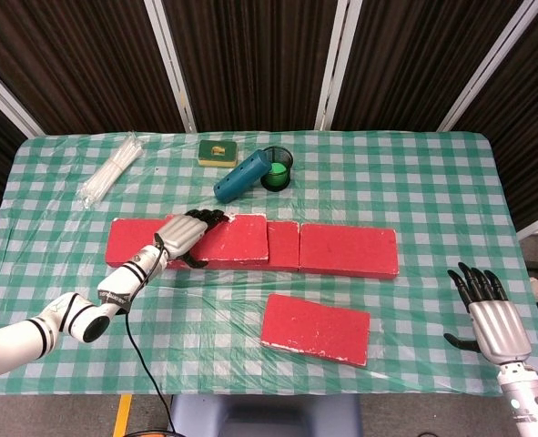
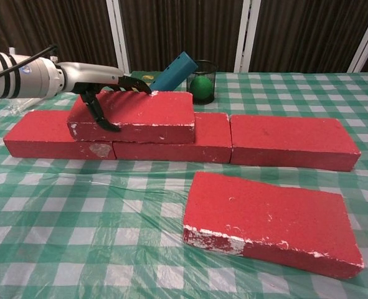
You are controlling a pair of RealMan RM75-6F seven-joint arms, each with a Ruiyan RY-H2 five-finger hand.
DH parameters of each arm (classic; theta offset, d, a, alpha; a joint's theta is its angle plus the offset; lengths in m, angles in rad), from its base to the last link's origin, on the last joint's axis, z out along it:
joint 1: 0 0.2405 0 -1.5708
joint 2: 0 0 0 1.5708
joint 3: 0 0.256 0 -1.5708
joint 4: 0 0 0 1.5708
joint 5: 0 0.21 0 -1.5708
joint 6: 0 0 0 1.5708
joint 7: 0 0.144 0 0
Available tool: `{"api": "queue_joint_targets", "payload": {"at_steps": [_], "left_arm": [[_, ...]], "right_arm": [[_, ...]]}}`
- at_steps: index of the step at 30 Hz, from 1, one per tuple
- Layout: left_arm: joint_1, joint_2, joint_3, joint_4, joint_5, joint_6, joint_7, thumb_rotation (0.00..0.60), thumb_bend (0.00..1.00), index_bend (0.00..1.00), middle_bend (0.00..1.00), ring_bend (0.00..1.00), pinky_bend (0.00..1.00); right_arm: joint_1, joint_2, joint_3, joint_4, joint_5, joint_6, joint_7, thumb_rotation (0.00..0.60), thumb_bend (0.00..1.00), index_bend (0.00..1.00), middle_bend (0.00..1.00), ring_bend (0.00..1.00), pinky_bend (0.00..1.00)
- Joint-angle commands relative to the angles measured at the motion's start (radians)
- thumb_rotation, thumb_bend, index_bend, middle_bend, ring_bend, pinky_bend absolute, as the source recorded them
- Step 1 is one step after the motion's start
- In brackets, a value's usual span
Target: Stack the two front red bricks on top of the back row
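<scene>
One red brick [image 1: 230,239] [image 2: 140,114] lies on top of the back row, over the seam between the left back brick [image 1: 125,242] [image 2: 40,134] and the middle one [image 1: 283,246] [image 2: 171,150]. My left hand [image 1: 183,235] [image 2: 103,87] grips its left end, fingers across the top and thumb down the front face. The right back brick [image 1: 349,250] [image 2: 292,142] has nothing on it. A second red brick [image 1: 316,329] [image 2: 271,218] lies flat at the front, slightly askew. My right hand [image 1: 489,314] hovers open near the table's right front corner, far from all bricks.
Behind the row lie a teal cylinder [image 1: 241,176] [image 2: 174,68] leaning on a black cup holding a green ball [image 1: 277,169] [image 2: 202,83], a green and yellow sponge and a bag of white sticks [image 1: 109,170]. Clear plastic sheeting covers the checked cloth [image 1: 414,182].
</scene>
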Motion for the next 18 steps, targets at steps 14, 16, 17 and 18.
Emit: {"api": "queue_joint_targets", "payload": {"at_steps": [14,16,17,18], "left_arm": [[0.001,0.012,0.013,0.01,0.019,-0.012,-0.044,0.6,0.36,0.0,0.0,0.0,0.12],[0.002,0.014,0.015,0.009,0.028,-0.007,-0.048,0.6,0.36,0.0,0.0,0.0,0.11],[0.002,0.014,0.016,0.009,0.031,-0.005,-0.049,0.6,0.35,0.0,0.0,0.0,0.11],[0.002,0.015,0.017,0.009,0.033,-0.005,-0.05,0.6,0.35,0.0,0.0,0.0,0.11]], "right_arm": [[-0.007,0.0,0.003,-0.007,0.003,0.014,-0.003,0.6,0.17,0.0,0.0,0.0,0.0],[-0.007,-0.001,0.005,-0.007,0.007,0.014,-0.004,0.6,0.17,0.0,0.0,0.0,0.0],[-0.006,-0.001,0.006,-0.008,0.007,0.014,-0.006,0.6,0.17,0.0,0.0,0.0,0.0],[-0.007,-0.001,0.005,-0.008,0.007,0.014,-0.007,0.6,0.17,0.0,0.0,0.0,0.0]]}}
